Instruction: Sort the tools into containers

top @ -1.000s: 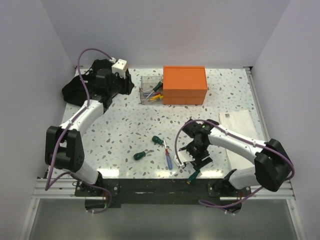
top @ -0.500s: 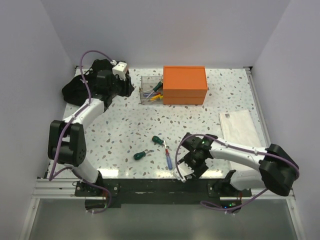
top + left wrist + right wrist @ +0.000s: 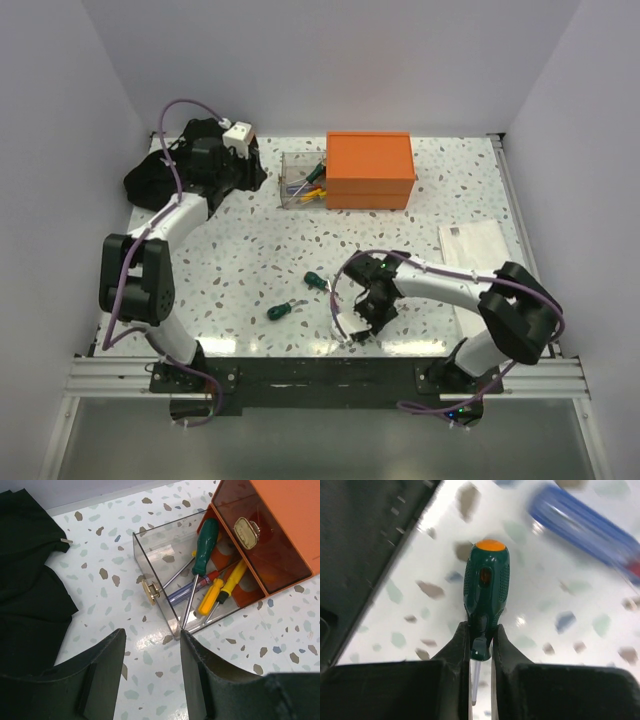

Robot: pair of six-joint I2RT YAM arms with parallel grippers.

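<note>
My right gripper (image 3: 481, 627) is shut on a green screwdriver (image 3: 486, 580) with an orange end cap, gripping it where the handle meets the shaft. In the top view that gripper (image 3: 352, 324) is low over the table near the front edge. A blurred blue screwdriver (image 3: 580, 525) lies just beyond it. Two green stubby screwdrivers (image 3: 314, 280) (image 3: 283, 311) lie on the table to its left. The clear bin (image 3: 150, 560) holds green, yellow and blue screwdrivers, and stands against the orange box (image 3: 370, 170). My left gripper (image 3: 152, 635) hovers part open just to the left of the bin, with nothing in it.
A black cloth heap (image 3: 160, 180) fills the back left corner, under the left arm. A white folded sheet (image 3: 480, 255) lies at the right edge. The orange box has a brass latch (image 3: 246, 530) on its side. The black frame rail (image 3: 365, 545) runs close beside the right gripper.
The right arm has swung left along the front edge and its jaws have closed on the green screwdriver. The left arm has hardly moved.
</note>
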